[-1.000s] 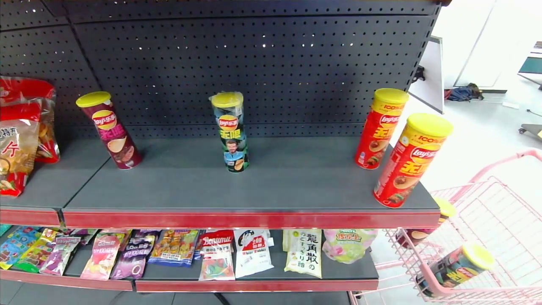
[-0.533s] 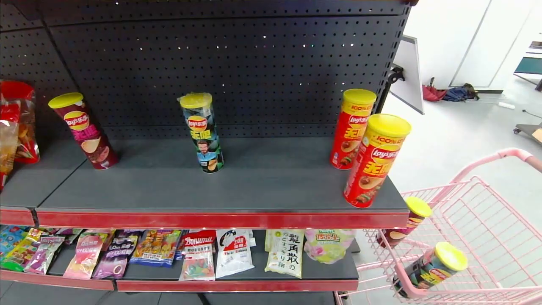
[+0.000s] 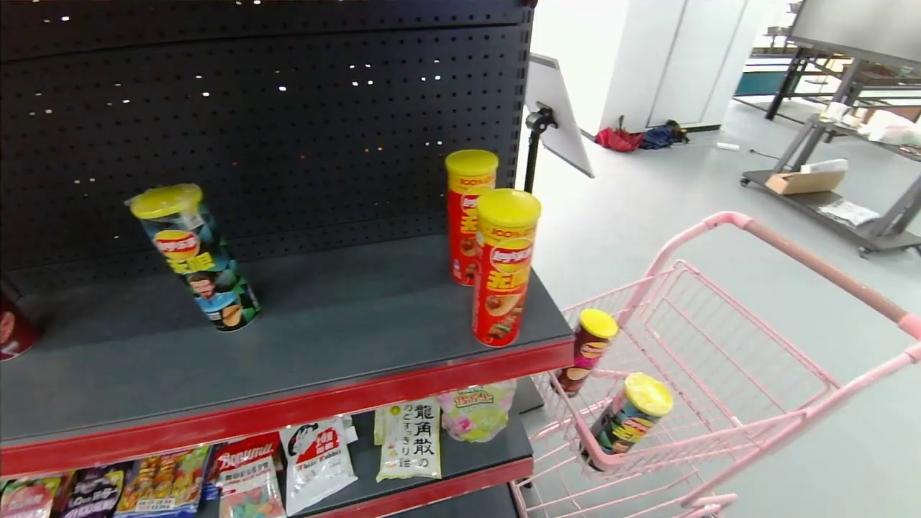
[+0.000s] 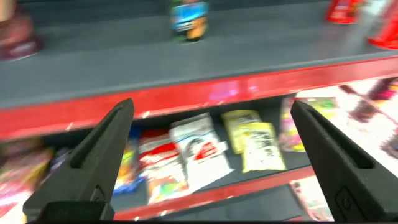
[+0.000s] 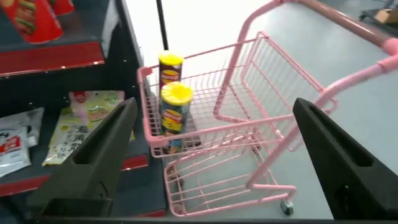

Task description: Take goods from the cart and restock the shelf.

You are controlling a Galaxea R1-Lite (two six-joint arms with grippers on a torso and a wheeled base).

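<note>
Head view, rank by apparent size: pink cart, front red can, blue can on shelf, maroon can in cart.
1. pink cart
2. front red can and blue can: about alike, not ranked
3. maroon can: smallest here, but farther off and partly hidden, so real size is unsure

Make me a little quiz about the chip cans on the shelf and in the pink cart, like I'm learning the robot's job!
1. True or false: two red cans stand upright on the top shelf.
2. How many cans are in the pink cart? A) one B) two C) four
3. Fill in: every can's lid is ____.
Key: 1 true; 2 B; 3 yellow.
</note>
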